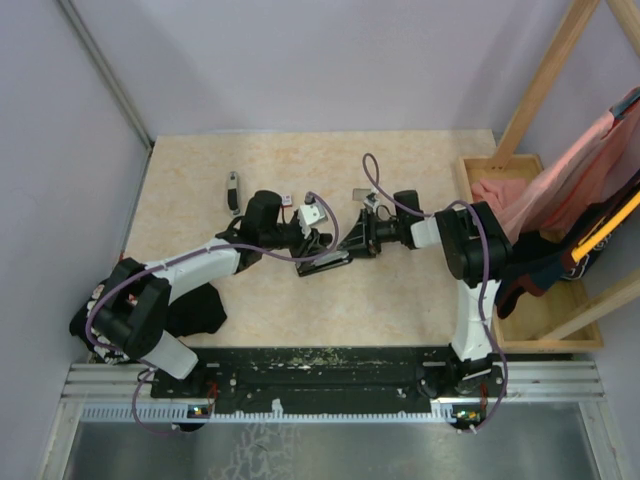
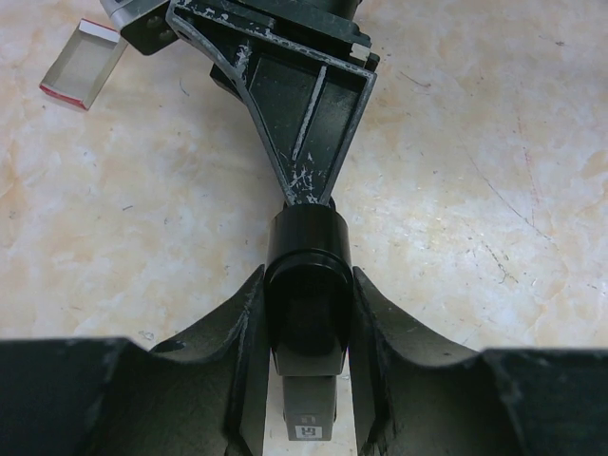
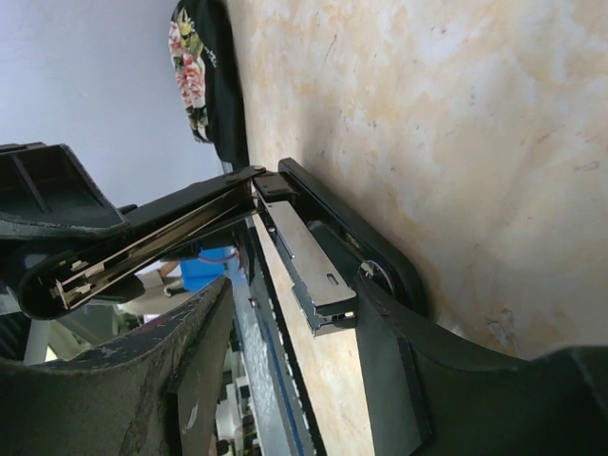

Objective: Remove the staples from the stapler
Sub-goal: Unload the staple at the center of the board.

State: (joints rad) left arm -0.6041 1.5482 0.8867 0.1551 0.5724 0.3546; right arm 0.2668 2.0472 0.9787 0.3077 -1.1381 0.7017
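Heads up: your left gripper [image 2: 306, 285] is clamped tight on the lid of the stapler [image 1: 325, 263], holding it over the middle of the desk [image 1: 200, 160]. The lid is swung up and the silver channel [image 3: 302, 256] is bare. Your right gripper [image 3: 294, 285] is spread partway around the front, and I don't see it pinching anything. I can't spot the staples; my guess is they're sitting in that channel. You're only holding the lid, so a hard poke could twist the stapler loose, or the lid could snap shut on a finger.
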